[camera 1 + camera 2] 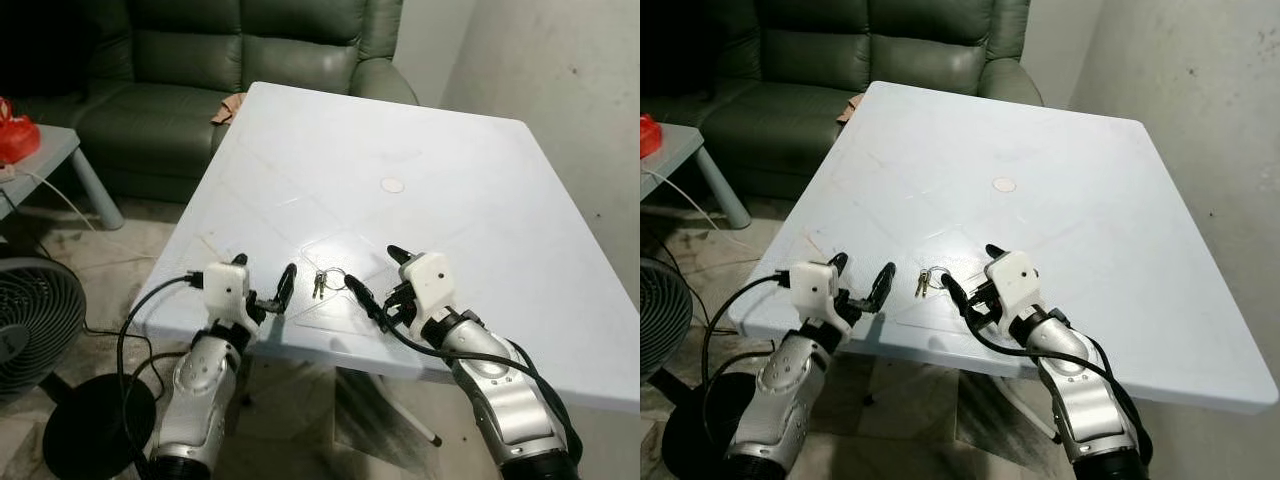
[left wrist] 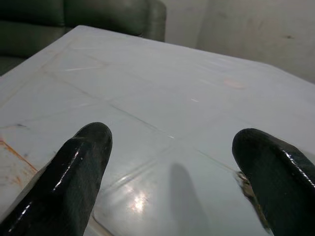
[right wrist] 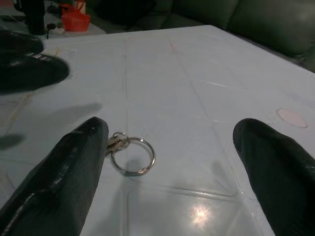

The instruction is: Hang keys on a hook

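Pale blue-white plastic table (image 1: pixel 420 150) ahead, set against a grey wall at 3 o'clock, with a dark green leather sofa (image 1: pixel 200 70) beyond its far edge at 11 to 12 o'clock. Small round pale mark (image 1: pixel 393 185) near the middle of the tabletop. Black floor fan (image 1: pixel 30 330) low at 9 o'clock, and a grey side table (image 1: pixel 45 160) with a red item (image 1: pixel 15 135) on it at 10 o'clock.

Keys (image 1: pixel 327 282) flat on the table close to the near edge, about 6 o'clock from the round mark. Laid out roughly 9-to-3 across the head view: short key blades (image 1: pixel 318 287) at the 9 o'clock end, pointing almost straight toward the near edge, and the open metal ring (image 3: pixel 132 156) at the 3 o'clock end.

Left tool (image 1: pixel 263 282) low over the near edge at 9 o'clock from the keys, fingers spread wide, empty, one fingertip (image 1: pixel 289 275) just beside the blades; contact with the keys not clear. Right tool (image 1: pixel 372 272) at 3 o'clock from the keys, fingers also spread wide and holding nothing, with one finger (image 3: pixel 74 167) just beside the ring on the side away from the blades and the other finger (image 3: pixel 275 167) well apart from it. Ring lying between the two right fingers in the right wrist view, nearer the first.
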You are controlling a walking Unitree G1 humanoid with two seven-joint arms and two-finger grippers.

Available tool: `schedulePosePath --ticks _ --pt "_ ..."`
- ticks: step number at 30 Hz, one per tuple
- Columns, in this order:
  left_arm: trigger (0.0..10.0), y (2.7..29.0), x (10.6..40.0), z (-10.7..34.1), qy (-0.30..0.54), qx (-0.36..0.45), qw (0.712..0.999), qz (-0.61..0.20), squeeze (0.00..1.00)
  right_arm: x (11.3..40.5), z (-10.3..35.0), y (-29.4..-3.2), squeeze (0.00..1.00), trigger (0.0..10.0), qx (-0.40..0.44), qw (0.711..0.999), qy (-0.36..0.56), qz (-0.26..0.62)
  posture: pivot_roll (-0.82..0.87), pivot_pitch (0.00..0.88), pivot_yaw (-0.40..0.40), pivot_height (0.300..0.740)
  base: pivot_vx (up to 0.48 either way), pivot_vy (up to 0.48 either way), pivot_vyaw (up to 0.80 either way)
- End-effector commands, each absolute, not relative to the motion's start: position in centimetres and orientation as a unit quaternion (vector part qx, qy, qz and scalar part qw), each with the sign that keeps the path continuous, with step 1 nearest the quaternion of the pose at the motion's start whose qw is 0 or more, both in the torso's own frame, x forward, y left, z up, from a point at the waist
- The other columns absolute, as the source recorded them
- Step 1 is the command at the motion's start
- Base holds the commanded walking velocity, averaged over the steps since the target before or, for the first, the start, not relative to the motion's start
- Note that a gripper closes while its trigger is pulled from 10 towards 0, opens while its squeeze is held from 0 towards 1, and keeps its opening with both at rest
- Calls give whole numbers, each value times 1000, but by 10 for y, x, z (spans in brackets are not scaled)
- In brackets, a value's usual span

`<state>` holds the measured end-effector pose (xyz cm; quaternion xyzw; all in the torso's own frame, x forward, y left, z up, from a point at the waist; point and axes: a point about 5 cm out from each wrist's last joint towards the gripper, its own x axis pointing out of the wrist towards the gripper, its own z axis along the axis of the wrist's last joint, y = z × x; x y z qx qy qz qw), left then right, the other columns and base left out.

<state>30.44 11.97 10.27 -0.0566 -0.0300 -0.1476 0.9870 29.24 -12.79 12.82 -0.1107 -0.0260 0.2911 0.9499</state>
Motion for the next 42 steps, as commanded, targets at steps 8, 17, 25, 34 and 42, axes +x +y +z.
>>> schedulePosePath --ticks 8,17,25,34,42 --pt "10000 115 317 104 6 -68 984 -163 0 279 116 -144 0 10000 -165 941 0 294 43 76 -44 740 0 0 0" --pt "10000 94 326 103 29 -50 977 -206 0 277 119 -150 0 10000 -164 941 3 295 37 73 -41 740 0 0 0" --pt "10000 71 330 106 35 -25 959 -282 0 277 123 -152 0 10000 -160 944 -5 290 8 81 -25 740 0 0 0" --pt "10000 63 321 97 52 -22 947 -317 0 274 126 -157 0 10000 -156 949 -8 273 -9 88 -8 740 0 0 0" --pt "10000 77 314 79 112 -39 951 -284 0 273 130 -160 0 10000 -155 952 -12 263 -21 96 4 740 0 0 0"
